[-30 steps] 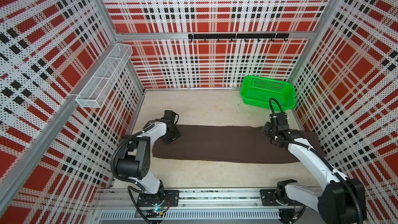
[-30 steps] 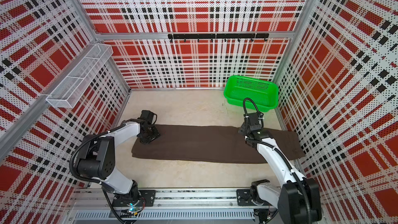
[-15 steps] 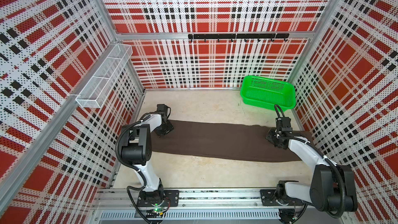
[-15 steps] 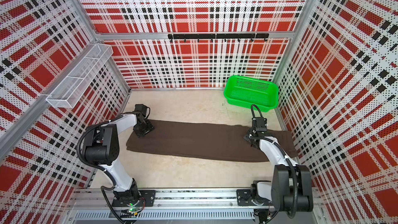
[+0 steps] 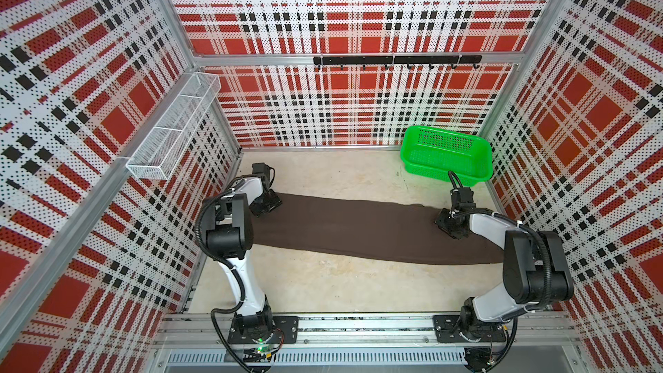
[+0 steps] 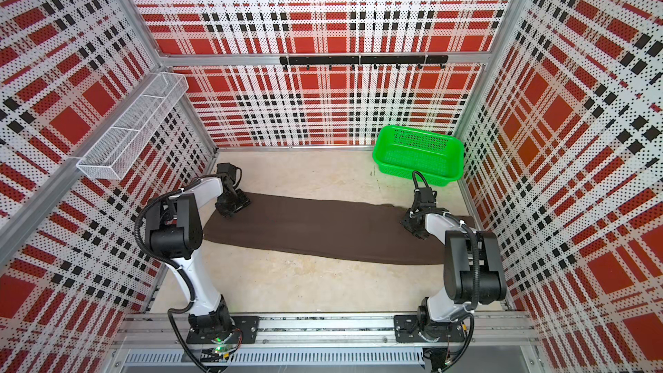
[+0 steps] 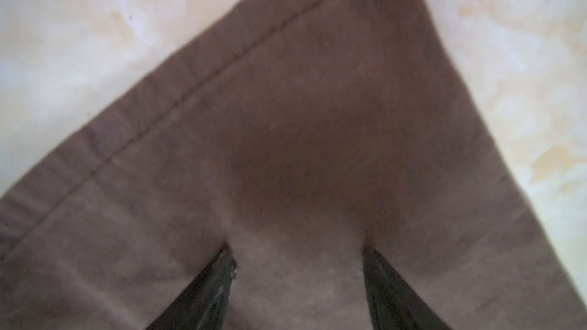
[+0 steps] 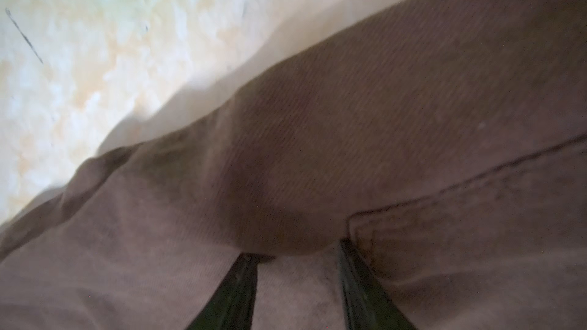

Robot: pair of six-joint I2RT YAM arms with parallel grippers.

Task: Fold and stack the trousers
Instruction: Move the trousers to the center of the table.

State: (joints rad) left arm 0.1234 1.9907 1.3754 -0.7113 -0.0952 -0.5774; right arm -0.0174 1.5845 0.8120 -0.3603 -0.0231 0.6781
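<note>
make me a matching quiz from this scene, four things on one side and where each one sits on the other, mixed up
Things
1. trousers
2. green basket
3. wire mesh tray
4. black hook rail

Places
A. mounted on the back wall
B. stretched out across the middle of the floor
C. on the floor in a far corner
D. mounted on a side wall

Pairs: 1-B, 2-C, 3-D, 4-A
</note>
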